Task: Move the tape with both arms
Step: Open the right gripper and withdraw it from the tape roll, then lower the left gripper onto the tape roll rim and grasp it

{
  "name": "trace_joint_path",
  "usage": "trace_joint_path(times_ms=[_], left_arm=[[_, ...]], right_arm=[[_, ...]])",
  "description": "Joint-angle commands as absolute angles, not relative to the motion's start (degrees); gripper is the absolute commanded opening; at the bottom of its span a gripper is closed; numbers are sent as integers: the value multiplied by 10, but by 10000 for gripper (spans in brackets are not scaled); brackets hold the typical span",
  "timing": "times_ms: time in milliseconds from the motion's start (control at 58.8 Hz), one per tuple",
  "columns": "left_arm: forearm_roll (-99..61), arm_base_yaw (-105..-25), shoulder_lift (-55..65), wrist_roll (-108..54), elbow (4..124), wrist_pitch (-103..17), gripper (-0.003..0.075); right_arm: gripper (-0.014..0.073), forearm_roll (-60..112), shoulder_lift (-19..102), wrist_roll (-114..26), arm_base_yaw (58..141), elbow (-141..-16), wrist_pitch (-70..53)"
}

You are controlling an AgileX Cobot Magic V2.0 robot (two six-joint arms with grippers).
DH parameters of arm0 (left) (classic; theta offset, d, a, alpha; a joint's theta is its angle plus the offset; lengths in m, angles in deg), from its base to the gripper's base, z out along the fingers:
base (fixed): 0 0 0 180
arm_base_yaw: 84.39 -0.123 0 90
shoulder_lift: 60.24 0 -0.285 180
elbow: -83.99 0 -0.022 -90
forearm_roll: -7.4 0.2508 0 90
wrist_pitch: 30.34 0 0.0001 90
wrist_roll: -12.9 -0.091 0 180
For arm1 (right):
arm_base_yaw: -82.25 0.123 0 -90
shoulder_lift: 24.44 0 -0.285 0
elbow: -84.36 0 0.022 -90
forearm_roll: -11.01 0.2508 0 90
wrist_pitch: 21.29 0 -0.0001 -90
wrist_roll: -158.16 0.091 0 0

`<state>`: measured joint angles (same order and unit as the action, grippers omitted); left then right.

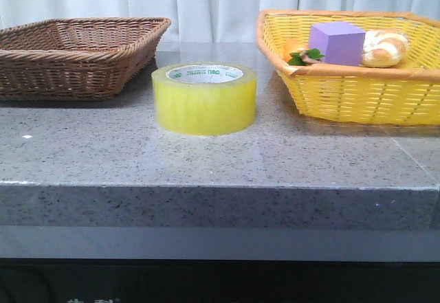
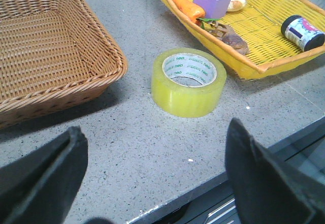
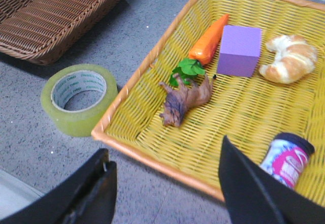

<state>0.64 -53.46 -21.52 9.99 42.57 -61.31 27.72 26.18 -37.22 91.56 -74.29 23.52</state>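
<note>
Nearest in the left wrist view, the left claw (image 2: pixel 155 178) stands released, its two black fingers (image 2: pixel 48 176) spread wide and nothing between them, hanging above the front edge of the grey speckled bench (image 2: pixel 137 148). Just ahead of that claw, roughly in line with the gap between its fingers, the tape (image 2: pixel 188 82) lies flat on the bench with its hole facing up, a thick translucent yellow ring with green print on the white core; it touches neither basket. Ahead and to one side of the claw sits the brown wicker basket (image 2: pixel 45 51), and to the other side, beyond the tape, the yellow wicker basket (image 2: pixel 264 36). The right claw (image 3: pixel 165 191) is also released, its fingers (image 3: pixel 94 193) well apart and holding nothing; it hangs over the near rim of the yellow basket, with the tape off to one side of it on the bench, just outside the basket wall. Inside the basket, close to this claw, lies a small dark-capped jar (image 3: pixel 287 158) on its side, then a brown toy animal (image 3: pixel 184 101), and further off a carrot (image 3: pixel 208 41) with green leaves, a purple cube (image 3: pixel 239 49) and a croissant (image 3: pixel 289 59). In the front view neither arm shows; the tape stands between the two baskets, near the middle of the bench, with a pale curtain (image 1: pixel 220 1) behind.
</note>
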Motion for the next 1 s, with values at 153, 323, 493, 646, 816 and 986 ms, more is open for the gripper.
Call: trace_joint_path(times_ms=[153,323,493,646,816,986], left_arm=[[-1,-530,-210,100,444,-570,545],[-1,-530,-203,70,470,-584,547],[-1,-530,-155,19,546,-652,552],[-5,-530,-79,-25,620,-703,577],[-53,-530,20,-107,697,-750,580],[-81,-530,118,-198,768,-804,579]], right_arm=[[465,288,149,-368,909,-661,187],[465,288,130,-368,909,-648,186],[465,288,130,-368,909,-648,185],[465,288,130,-368,909,-648,185],[465,288,130,-368,909,-648,185],[465,288,130,-368,909,-648,185]])
